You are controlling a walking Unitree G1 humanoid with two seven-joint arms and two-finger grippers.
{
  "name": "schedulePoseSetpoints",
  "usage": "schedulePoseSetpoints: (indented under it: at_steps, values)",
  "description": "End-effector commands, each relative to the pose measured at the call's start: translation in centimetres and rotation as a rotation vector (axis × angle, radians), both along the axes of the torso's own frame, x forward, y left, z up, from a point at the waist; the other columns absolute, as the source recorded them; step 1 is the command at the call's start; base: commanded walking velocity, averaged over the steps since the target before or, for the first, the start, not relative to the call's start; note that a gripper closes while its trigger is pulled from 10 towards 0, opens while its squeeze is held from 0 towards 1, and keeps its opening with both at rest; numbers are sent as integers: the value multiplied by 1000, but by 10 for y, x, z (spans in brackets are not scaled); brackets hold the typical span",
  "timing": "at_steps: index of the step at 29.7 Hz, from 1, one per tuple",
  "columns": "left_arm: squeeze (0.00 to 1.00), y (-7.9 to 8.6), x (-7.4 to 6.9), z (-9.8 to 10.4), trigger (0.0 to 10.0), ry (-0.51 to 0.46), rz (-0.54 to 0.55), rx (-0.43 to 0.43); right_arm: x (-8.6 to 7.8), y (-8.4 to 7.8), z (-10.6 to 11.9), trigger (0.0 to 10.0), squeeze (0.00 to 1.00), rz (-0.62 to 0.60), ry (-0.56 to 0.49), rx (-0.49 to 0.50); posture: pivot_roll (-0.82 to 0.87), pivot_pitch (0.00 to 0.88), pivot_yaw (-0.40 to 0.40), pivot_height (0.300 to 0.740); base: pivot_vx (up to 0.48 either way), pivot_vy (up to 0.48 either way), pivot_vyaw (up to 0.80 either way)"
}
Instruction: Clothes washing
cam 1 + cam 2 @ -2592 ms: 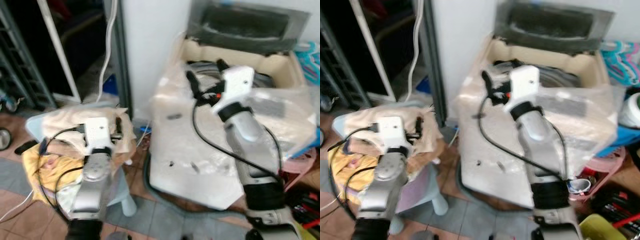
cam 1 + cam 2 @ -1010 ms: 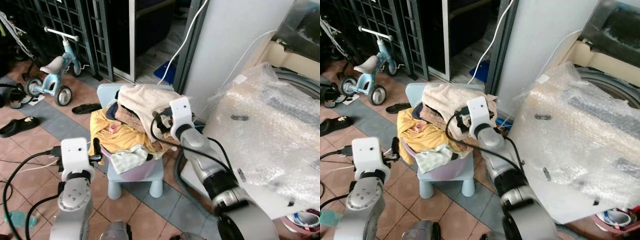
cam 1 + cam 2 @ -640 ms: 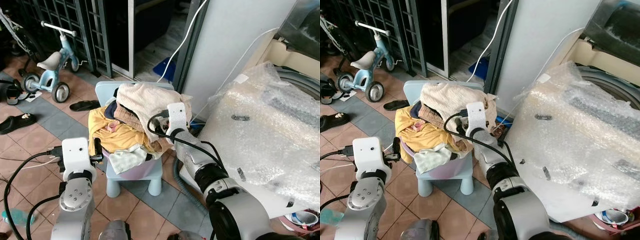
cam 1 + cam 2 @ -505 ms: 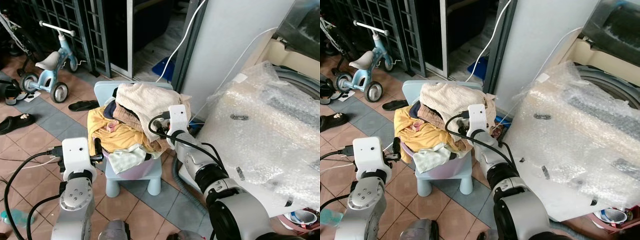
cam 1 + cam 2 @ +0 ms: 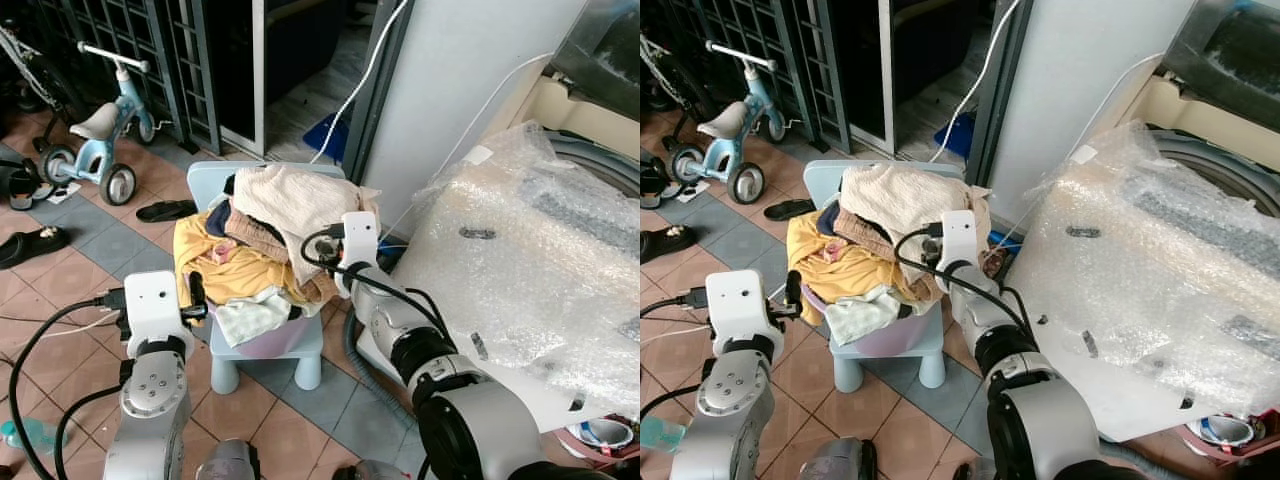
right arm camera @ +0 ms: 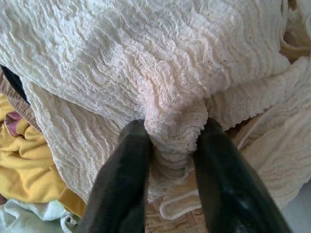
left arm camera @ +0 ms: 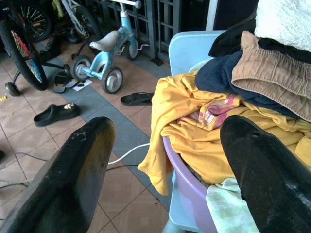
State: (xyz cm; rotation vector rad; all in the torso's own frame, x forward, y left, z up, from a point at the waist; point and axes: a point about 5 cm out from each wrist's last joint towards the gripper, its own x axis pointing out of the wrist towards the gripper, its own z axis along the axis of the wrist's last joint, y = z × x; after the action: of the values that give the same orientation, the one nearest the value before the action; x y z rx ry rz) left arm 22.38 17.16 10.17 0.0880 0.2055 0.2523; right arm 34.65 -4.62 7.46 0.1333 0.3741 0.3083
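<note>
Picking is the step now: the right gripper pinches a fold of the cream knit cloth atop the laundry pile in the purple basket. Left gripper waits open beside it. Next, lift toward the washing machine.

Laundry pile hemmed: wall right, tricycle maybe left.
</note>
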Motion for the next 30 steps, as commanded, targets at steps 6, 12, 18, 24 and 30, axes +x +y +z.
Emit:
schedulePoseSetpoints:
  at_steps: [6, 12, 18, 24, 30]
  values:
    - [0, -2, 2, -1, 10000, 8, -3, -5, 3, 9, 11, 0, 0, 11, -36, 64, 116, 72, -106, 740, 0, 0, 0]
    - [0, -3, 5, -2, 10000, 6, -8, -2, 5, 9, 14, 0, 0, 9, -59, 90, 110, 61, -98, 740, 0, 0, 0]
    - [0, -5, 15, 0, 10000, -21, -41, -23, 13, 6, 34, 0, 0, 18, -165, 120, 94, 7, -91, 740, 0, 0, 0]
    - [0, -7, 28, 3, 10000, -50, -39, -28, 13, -22, 71, 0, 0, 55, -475, 22, 62, 0, -80, 740, 0, 0, 0]
    - [0, -14, 40, 1, 10000, -62, -81, -36, -4, -62, 112, 0, 0, -41, -730, -8, 15, 0, -53, 740, 0, 0, 0]
